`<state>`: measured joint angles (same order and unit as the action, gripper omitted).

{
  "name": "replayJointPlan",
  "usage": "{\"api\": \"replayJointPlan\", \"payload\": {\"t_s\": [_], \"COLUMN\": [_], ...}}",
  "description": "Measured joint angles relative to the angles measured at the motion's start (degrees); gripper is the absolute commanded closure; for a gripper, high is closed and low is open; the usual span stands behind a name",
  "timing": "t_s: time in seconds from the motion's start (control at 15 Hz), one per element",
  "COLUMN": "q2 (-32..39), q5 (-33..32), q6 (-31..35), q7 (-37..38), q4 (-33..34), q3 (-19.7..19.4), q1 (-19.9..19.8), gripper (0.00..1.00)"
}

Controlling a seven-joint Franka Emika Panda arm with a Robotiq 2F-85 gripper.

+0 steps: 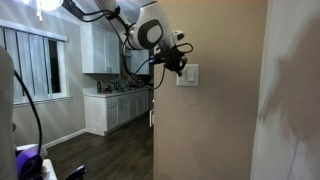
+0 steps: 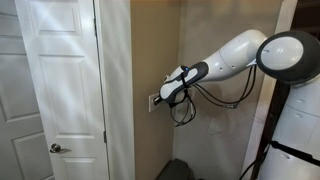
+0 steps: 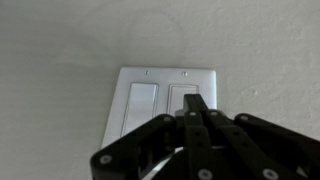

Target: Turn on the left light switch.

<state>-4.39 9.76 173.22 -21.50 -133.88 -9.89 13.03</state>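
The left light switch (image 3: 143, 108) is the left-hand rocker of the small white wall plate (image 3: 165, 75), on the right in the upside-down wrist view and partly hidden there. Its neighbour, the right rocker (image 3: 177, 92), is clear of my claw (image 3: 195, 105), whose fingers are drawn together into a single narrow tip with no gap showing and nothing held between them.

That placement suits the task. The tip sits over the left rocker, so pushing straight ahead from here would likely throw the correct switch. I judge I need no sideways shift to the other rocker before pressing. The two rockers lie close together, so a small error could land the tip on the seam and nudge both. I cannot tell whether the tip already touches the plate, nor which end of the rocker means on.

In an exterior view my arm (image 2: 235, 55) reaches in from the side, the forearm sloping down to the wrist, which points the claw nearly square at the beige wall (image 3: 60, 40).
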Motion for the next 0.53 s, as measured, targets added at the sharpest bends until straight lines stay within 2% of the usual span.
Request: {"api": "replayJointPlan", "payload": {"t_s": [0.53], "q2": [2.8], "q5": [0.0], "q6": [5.1], "q7": [0.4], "q4": [1.5], "q3": [-0.1], "q1": [0.0], "gripper": [1.00]}}
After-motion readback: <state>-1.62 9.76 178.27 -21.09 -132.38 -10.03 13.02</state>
